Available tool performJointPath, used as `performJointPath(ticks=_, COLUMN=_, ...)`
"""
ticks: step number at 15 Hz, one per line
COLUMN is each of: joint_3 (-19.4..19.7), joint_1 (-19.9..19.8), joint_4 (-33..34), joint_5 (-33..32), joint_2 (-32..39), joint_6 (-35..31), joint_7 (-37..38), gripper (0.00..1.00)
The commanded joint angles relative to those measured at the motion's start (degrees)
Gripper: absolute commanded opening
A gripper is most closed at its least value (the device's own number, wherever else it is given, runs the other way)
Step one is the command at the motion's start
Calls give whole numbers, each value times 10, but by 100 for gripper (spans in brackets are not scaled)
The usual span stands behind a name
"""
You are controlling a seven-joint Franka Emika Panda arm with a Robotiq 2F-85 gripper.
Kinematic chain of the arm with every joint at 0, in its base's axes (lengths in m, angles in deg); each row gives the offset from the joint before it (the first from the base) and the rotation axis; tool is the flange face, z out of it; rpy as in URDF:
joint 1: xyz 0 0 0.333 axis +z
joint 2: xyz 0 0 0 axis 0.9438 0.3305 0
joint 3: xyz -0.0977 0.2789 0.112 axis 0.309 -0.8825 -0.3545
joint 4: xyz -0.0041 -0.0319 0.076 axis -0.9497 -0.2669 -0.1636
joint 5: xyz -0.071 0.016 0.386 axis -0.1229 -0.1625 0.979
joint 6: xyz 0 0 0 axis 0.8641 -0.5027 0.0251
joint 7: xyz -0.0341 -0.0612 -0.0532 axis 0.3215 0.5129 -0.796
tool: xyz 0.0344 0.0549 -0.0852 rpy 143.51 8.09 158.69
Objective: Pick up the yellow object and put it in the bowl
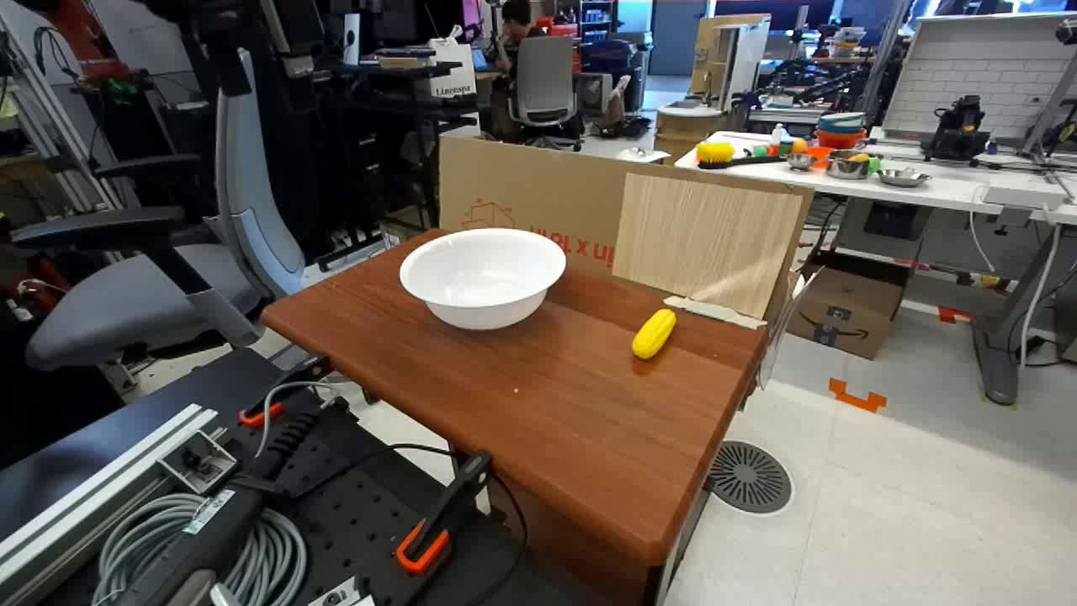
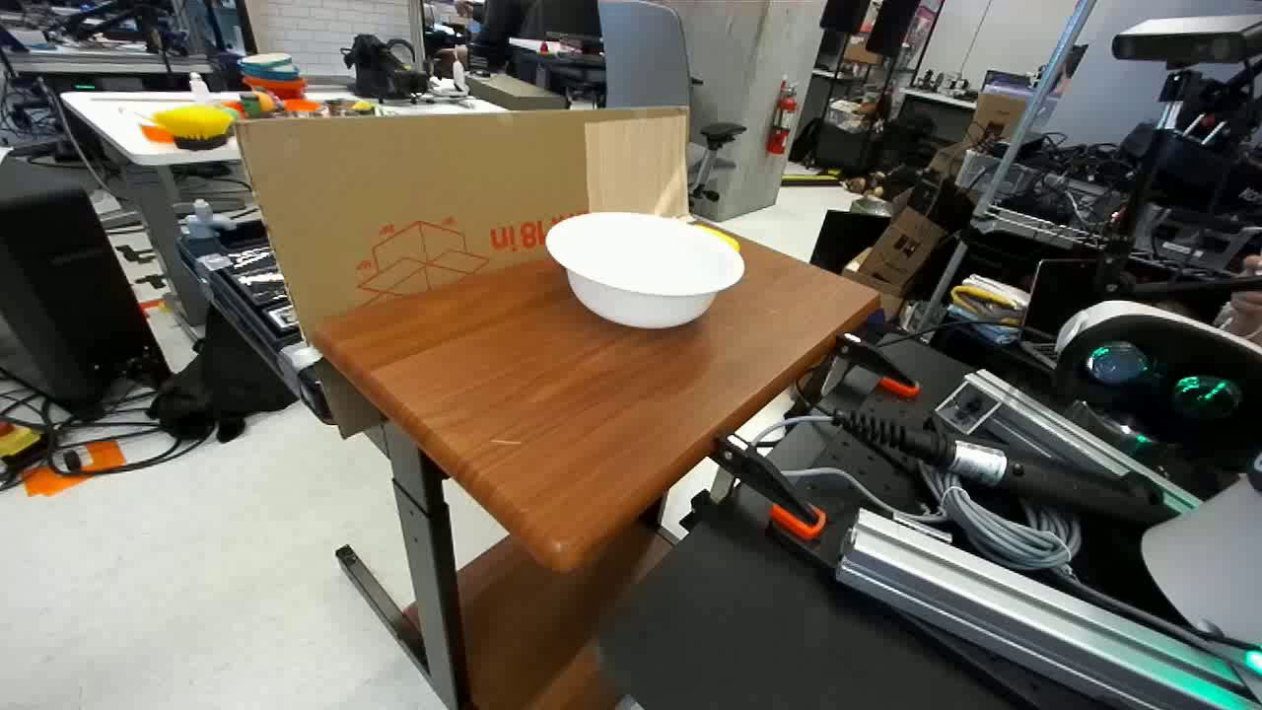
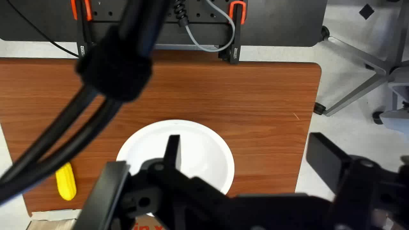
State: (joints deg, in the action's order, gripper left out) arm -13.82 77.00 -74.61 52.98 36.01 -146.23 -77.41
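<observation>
Hovering | claw (image 3: 223,159) spread wide, 0 items held | yellow object (image 1: 654,334) and bowl (image 1: 483,307) apart on table (image 1: 555,412)

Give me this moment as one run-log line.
gripper: open, nothing held | yellow object: on table, apart from bowl | bowl: upright on table | status: pick not yet made

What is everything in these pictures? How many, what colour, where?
Table: one, brown, centre.
Bowl: one, white, on the table.
Corn-shaped piece: one, yellow, on the table.
Cardboard sheet: one, tan, upright at the table's edge.
Wood-grain panel: one, beige, against the cardboard sheet.
Clamps: two, black and orange, opposite edge.
Office chairs: at least two, grey, around the room.
Scrub brush: one, yellow, background.
Fire extinguisher: one, red, background.
Person: at least one, dark-haired, background.
Further back: too cluttered to count.
Hand: one, black, open, wrist view.
</observation>
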Motion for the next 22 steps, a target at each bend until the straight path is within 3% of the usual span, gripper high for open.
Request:
performJointPath(ticks=1, joint_3=-1, joint_1=-1, joint_4=1, joint_5=1, joint_2=0, joint_6=1, joint_7=-1, gripper=100)
performJointPath(ticks=9, joint_3=-1, joint_1=-1, joint_4=1, joint_5=1, joint_2=0, joint_6=1, joint_7=-1, gripper=100)
performJointPath(ticks=13, joint_3=26, joint_1=0, joint_4=43, joint_5=-13, joint_2=35, joint_6=11, joint_7=-71, gripper=100)
performJointPath(ticks=17, joint_3=70, joint_1=-34, joint_4=131, joint_5=8, joint_2=124, joint_6=-5, joint_7=-68, gripper=100)
performJointPath(ticks=22, joint_3=115, joint_1=-93, joint_4=275, joint_5=27, joint_2=285, joint_6=13, joint_7=-23, gripper=100)
